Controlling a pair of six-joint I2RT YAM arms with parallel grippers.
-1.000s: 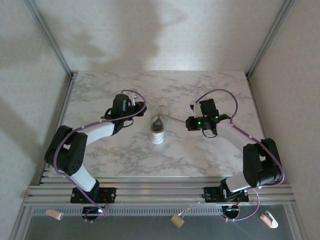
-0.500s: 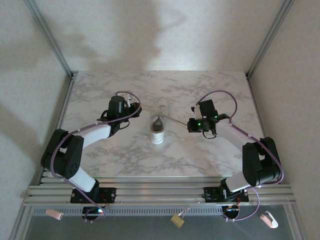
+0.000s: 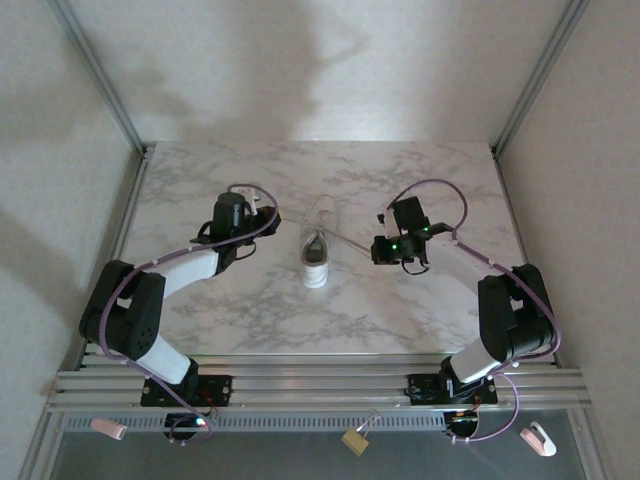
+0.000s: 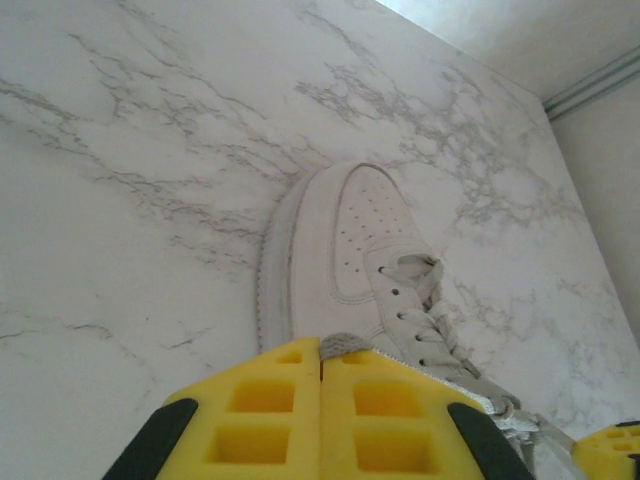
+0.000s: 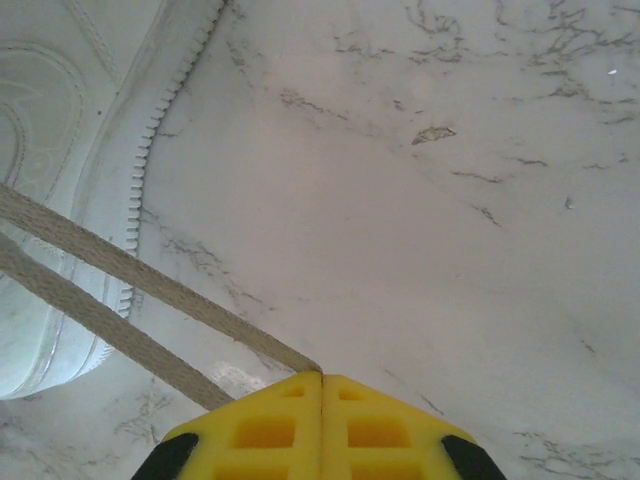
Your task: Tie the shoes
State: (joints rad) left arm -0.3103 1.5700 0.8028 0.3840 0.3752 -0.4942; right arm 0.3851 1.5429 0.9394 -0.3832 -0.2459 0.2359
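A small white sneaker (image 3: 316, 250) lies mid-table, toe toward the far side. In the left wrist view the shoe (image 4: 340, 245) sits just beyond my left gripper (image 4: 321, 350), which is shut on a grey-white lace end (image 4: 346, 345) poking out between the yellow fingers. My right gripper (image 5: 321, 378) is shut on the other lace (image 5: 150, 285), whose two strands stretch taut leftward to the shoe (image 5: 60, 150). From above, the left gripper (image 3: 268, 213) is left of the shoe and the right gripper (image 3: 378, 248) is to its right, with a lace (image 3: 350, 240) strung between shoe and right gripper.
The marble table (image 3: 330, 310) has bare surface all around the shoe. Aluminium frame posts (image 3: 110, 90) stand at the back corners, and the rail (image 3: 320, 385) runs along the near edge. A small padlock (image 3: 353, 440) hangs below the rail.
My left gripper has drawn a little further left, away from the shoe, with its lace. The right gripper has shifted slightly while keeping its lace taut.
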